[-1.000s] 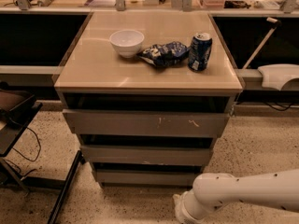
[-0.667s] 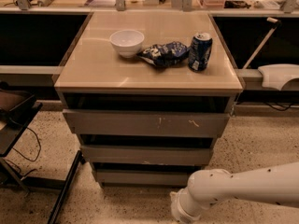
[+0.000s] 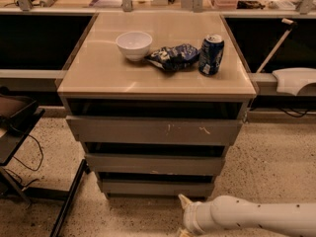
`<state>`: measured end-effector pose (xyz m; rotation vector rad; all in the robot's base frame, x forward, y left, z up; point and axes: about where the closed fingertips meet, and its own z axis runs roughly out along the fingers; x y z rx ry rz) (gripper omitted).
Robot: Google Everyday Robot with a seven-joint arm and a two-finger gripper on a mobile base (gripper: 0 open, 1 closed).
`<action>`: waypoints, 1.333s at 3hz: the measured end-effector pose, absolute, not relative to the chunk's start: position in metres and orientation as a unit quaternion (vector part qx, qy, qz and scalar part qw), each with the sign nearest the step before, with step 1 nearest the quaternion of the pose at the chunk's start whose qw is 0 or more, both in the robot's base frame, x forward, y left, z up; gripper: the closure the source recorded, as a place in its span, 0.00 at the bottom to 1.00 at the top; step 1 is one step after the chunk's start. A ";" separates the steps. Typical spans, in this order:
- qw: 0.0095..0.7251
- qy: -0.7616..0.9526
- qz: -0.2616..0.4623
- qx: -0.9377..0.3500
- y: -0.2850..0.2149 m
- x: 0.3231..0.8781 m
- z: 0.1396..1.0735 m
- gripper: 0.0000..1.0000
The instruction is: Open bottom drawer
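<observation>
The bottom drawer is not yet pulled out. The end effector hangs low just beside it; I cannot tell its grip.

Vs 1 s ago, arm sits further left & lower in view. Its wrist end w/ gripper is now near frame bottom, just below bottom drawer front, right of centre.

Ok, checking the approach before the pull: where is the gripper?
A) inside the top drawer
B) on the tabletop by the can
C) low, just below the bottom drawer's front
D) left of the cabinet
C: the gripper sits low, just under the bottom drawer front, right of its middle.
</observation>
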<state>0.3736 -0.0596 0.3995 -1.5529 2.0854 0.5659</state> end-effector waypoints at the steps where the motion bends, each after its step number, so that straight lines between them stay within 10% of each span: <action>1: 0.319 0.760 0.199 -0.530 -0.093 0.416 0.376 0.00; 4: 0.366 0.766 0.185 -0.495 -0.119 0.475 0.308 0.00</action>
